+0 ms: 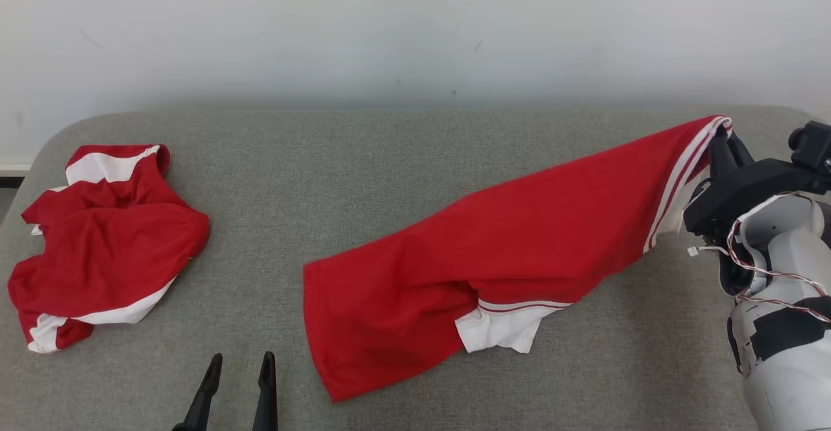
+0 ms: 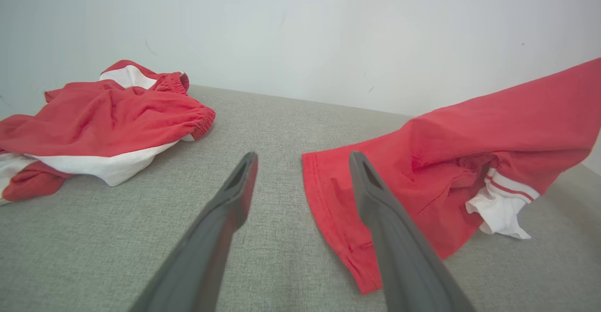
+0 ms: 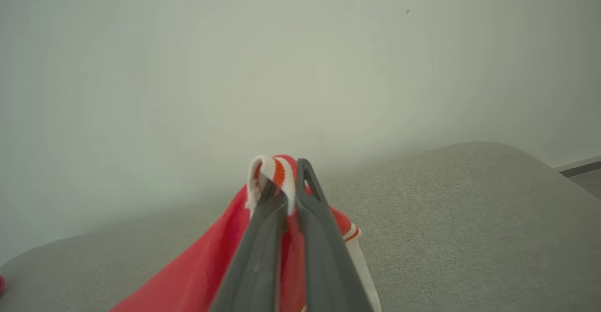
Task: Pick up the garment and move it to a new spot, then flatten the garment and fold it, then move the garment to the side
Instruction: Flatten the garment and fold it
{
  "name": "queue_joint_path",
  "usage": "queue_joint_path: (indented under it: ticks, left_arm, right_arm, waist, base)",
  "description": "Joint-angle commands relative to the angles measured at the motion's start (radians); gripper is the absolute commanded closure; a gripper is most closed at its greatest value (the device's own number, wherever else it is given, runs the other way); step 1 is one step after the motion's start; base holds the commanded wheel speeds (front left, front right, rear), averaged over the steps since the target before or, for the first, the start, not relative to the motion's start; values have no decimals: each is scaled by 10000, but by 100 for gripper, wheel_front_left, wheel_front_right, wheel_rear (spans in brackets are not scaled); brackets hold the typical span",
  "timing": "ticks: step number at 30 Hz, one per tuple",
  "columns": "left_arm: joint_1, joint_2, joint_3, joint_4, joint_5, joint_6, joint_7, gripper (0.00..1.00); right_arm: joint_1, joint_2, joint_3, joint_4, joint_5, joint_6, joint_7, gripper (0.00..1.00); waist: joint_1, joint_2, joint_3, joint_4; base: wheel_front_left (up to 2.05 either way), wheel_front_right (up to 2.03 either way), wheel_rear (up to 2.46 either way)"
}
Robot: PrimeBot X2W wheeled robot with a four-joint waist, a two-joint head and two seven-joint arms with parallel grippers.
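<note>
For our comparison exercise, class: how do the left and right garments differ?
The left garment lies crumpled in a heap; the right garment is stretched out long. The left garment rests untouched; the right garment has one striped edge lifted, pinched by the shut right gripper. The left garment shows broad white panels; the right garment, narrow striped trim. Both are red and white.

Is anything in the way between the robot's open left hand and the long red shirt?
No, nothing visible. Only bare grey fabric surface lies between the left gripper and the red garment with white striped trim, pinched at its far end by the right gripper. The crumpled red-and-white garment sits off to the left.
</note>
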Motion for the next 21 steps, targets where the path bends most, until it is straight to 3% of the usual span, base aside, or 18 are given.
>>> queue_joint_path:
  ticks: [1,6,16,21]
  left_arm:
    - [50,0,3,1,48,7,-34,0]
    - [94,22,-56,10,69,7,-34,0]
    - [184,74,-197,-58,57,7,-34,0]
    - [-22,123,-331,-126,66,9,-34,0]
  right_arm:
    - [125,19,-181,-114,-128,5,-41,100]
    - [503,206,-744,-957,-493,5,284,100]
    - [1858,608,-1891,-4394,-1390,5,1860,100]
    - [2206,769,-2233,-4576,-2484,5,2751,100]
  waist:
    - [0,-1,-26,-33]
    - [0,-1,-92,-58]
    - [0,-1,-200,110]
    - [0,-1,19,345]
  base:
    - [0,0,0]
    - [0,0,0]
    - [0,0,0]
    - [0,0,0]
